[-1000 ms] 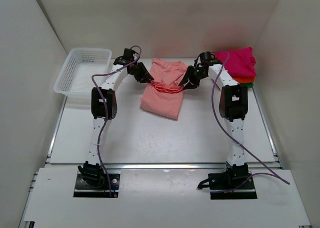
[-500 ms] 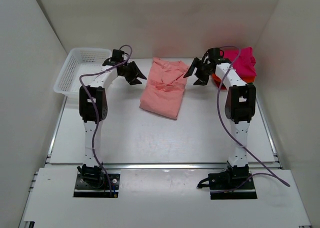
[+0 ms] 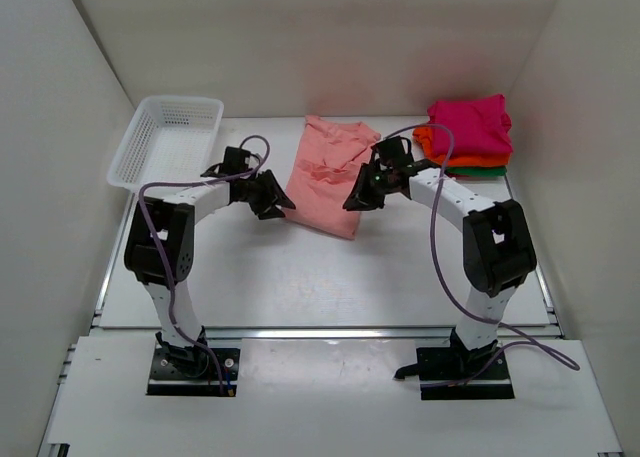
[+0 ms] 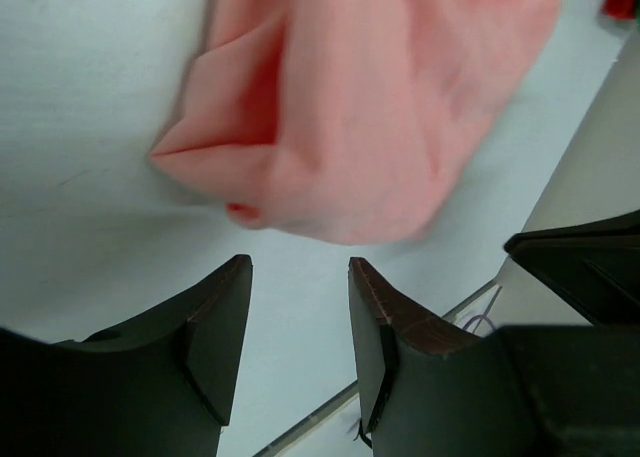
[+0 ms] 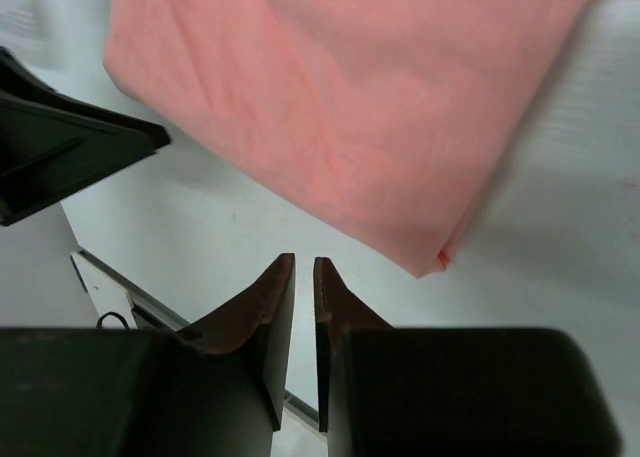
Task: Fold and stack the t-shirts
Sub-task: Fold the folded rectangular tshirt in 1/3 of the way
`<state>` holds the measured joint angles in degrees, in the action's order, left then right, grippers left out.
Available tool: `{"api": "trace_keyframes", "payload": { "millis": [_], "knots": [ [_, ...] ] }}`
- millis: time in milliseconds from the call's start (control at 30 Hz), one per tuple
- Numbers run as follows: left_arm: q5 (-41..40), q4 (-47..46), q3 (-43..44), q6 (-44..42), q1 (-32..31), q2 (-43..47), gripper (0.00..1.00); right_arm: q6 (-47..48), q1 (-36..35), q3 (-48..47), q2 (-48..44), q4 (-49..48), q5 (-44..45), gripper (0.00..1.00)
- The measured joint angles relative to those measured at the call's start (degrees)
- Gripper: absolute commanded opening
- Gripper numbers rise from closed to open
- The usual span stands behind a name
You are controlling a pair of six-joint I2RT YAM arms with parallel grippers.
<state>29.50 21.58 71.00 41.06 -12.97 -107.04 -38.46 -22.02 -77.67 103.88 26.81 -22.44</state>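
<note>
A light salmon-pink t-shirt [image 3: 326,177] lies folded in a long rectangle at the middle back of the table. It also shows in the left wrist view [image 4: 380,107] and the right wrist view [image 5: 350,97]. My left gripper [image 3: 277,203] [image 4: 300,267] is open and empty, low beside the shirt's near left corner. My right gripper [image 3: 354,200] [image 5: 304,262] has its jaws almost together with nothing between them, just off the shirt's near right corner. A stack of folded shirts stands at the back right: magenta [image 3: 472,123] on top, orange [image 3: 438,145] and green [image 3: 484,173] under it.
A white mesh basket [image 3: 150,117] stands at the back left. White walls close in the table on the left, back and right. The table's metal front rail [image 3: 330,332] runs ahead of the arm bases.
A second ago both grippers pinched the shirt's middle fold. They let go, swung apart, then came down toward me to the shirt's near corners. The right jaws have closed up.
</note>
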Motion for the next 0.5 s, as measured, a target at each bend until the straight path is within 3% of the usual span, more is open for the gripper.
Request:
{"api": "trace_keyframes", "payload": {
  "millis": [167, 500],
  "knots": [
    [-0.39, -5.31, -7.78, 2.89, 0.22, -1.2, 0.53, -1.25, -0.81, 3.61, 2.23, -7.23, -3.43, 0.06],
    [2.89, -16.13, -11.63, 11.17, 1.14, 0.59, 0.51, -3.54, -0.42, 8.57, 8.48, -12.28, -6.16, 0.0]
  ]
}}
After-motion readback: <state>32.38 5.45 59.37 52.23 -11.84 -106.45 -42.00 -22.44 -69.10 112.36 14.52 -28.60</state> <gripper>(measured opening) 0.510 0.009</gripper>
